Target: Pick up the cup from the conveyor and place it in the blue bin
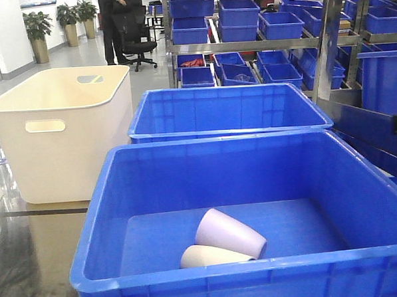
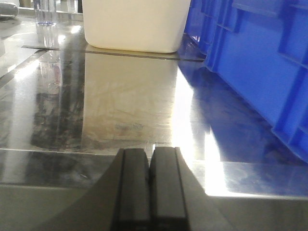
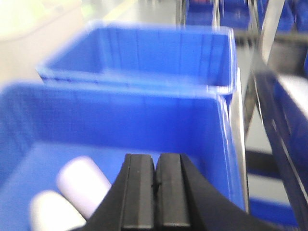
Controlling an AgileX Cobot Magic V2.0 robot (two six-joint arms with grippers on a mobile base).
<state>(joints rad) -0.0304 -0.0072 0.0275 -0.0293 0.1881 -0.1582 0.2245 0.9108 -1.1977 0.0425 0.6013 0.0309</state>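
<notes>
The nearest blue bin (image 1: pixel 102 213) holds two cups lying on their sides: a lilac cup (image 1: pixel 229 233) and a cream cup (image 1: pixel 214 256). They also show in the right wrist view, the lilac cup (image 3: pixel 83 185) beside the cream cup (image 3: pixel 50 211). My right gripper (image 3: pixel 156 161) is shut and empty above the near blue bin (image 3: pixel 221 139). My left gripper (image 2: pixel 150 154) is shut and empty, low over a shiny steel tabletop (image 2: pixel 125 106). The conveyor's side shows at the right.
A second blue bin (image 1: pixel 226 110) stands behind the first. A cream tub with handle slots (image 1: pixel 64 129) stands to the left, and shows in the left wrist view (image 2: pixel 134 24). Shelves of small blue bins (image 1: pixel 258 25) stand at the back. A person stands by an office chair (image 1: pixel 136 38).
</notes>
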